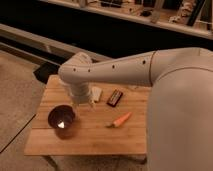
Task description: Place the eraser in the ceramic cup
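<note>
A small whitish block, the eraser [97, 93], lies on the wooden table [95, 135] near its back edge. My gripper [86, 101] hangs from the pale arm directly left of the eraser, well above the tabletop, not touching it. The arm's wrist covers the table just behind and left of the eraser. The ceramic cup is hidden or out of view.
A black bar with a red mark [115, 97] lies right of the eraser. An orange carrot-shaped piece [120, 120] sits in front of it. A wide dark bowl [62, 120] stands at the front left. My arm's large white body fills the right side.
</note>
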`<state>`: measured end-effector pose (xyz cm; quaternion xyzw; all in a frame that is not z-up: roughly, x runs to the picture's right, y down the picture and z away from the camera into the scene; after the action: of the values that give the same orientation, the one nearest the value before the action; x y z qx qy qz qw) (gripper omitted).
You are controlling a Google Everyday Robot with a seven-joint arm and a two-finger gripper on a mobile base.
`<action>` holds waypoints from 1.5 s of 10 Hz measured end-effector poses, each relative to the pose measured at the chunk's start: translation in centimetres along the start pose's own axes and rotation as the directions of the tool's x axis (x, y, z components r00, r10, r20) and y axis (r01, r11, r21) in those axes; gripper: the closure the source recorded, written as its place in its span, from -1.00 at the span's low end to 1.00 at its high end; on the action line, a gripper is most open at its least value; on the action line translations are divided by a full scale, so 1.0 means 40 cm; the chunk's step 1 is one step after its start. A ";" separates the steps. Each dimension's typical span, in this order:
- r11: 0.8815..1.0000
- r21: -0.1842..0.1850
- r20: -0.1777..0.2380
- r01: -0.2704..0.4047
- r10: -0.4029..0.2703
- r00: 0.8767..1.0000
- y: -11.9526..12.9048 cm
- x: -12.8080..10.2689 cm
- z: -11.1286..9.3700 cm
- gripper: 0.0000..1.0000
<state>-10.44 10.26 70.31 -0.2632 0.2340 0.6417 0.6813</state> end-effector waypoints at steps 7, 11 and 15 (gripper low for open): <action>0.999 0.001 -0.014 0.048 -0.048 0.999 -0.008 -0.044 0.010 -0.30; 0.997 -0.002 -0.009 0.072 -0.072 0.997 -0.034 -0.117 0.003 -0.30; 0.999 -0.042 0.036 0.027 -0.025 0.999 -0.066 -0.256 0.033 -0.30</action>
<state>-8.52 3.33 78.18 -0.2690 0.2047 0.6423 0.6879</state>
